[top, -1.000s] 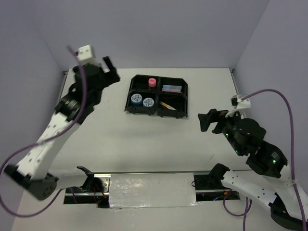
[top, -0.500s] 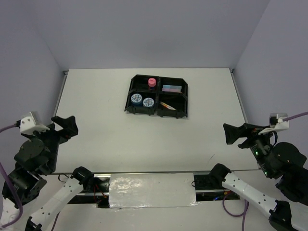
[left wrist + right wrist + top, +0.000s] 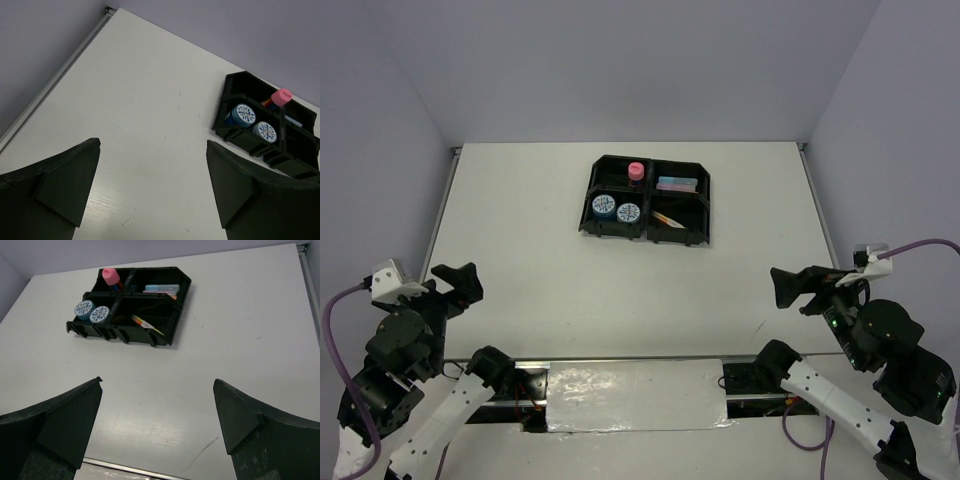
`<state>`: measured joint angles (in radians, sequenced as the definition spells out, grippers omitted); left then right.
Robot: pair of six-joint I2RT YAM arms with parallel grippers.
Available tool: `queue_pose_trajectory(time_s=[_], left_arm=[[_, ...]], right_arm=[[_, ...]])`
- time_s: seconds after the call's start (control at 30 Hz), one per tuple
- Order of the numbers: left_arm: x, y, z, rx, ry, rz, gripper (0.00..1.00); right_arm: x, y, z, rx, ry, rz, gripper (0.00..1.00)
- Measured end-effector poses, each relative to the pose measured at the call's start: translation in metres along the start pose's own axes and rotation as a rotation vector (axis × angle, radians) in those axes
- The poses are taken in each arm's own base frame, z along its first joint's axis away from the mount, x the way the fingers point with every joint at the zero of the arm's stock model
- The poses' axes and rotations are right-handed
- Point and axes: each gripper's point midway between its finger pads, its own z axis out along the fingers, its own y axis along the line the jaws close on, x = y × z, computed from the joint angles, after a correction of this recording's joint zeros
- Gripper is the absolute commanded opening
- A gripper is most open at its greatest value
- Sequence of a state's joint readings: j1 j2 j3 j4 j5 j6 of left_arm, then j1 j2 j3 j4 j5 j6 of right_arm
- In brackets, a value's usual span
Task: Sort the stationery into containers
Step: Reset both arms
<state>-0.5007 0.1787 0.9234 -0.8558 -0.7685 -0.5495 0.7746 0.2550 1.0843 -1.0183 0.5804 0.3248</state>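
The black tray (image 3: 620,228) sits at the far middle of the table with all the stationery in its four compartments. Two blue-and-white tape rolls (image 3: 605,207) lie front left, a pink-capped bottle (image 3: 636,171) stands back left, pastel markers (image 3: 677,184) lie back right, and thin pens (image 3: 667,219) lie front right. My left gripper (image 3: 455,280) hangs open and empty at the near left, far from the tray (image 3: 235,132). My right gripper (image 3: 798,290) is open and empty at the near right, facing the tray (image 3: 145,335) from well back.
A metal rail with a silver taped panel (image 3: 635,395) runs along the near edge between the arm bases. Purple walls close in the table on the left, back and right. A thin dark scratch (image 3: 200,457) marks the table near the right gripper.
Both arms have drawn back from beside the tray to the near corners of the table. Their grippers stayed open and empty. The tray's contents have not moved.
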Motion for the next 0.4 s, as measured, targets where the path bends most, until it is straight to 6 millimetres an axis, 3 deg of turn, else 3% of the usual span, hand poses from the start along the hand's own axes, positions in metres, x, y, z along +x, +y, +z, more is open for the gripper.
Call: queue_pose_trajectory(time_s=[0.4], left_arm=[[0.002, 0.003, -0.002, 0.005, -0.020, -0.025, 0.99]], right_arm=[[0.016, 0.020, 0.023, -0.029, 0.049, 0.004, 1.00]])
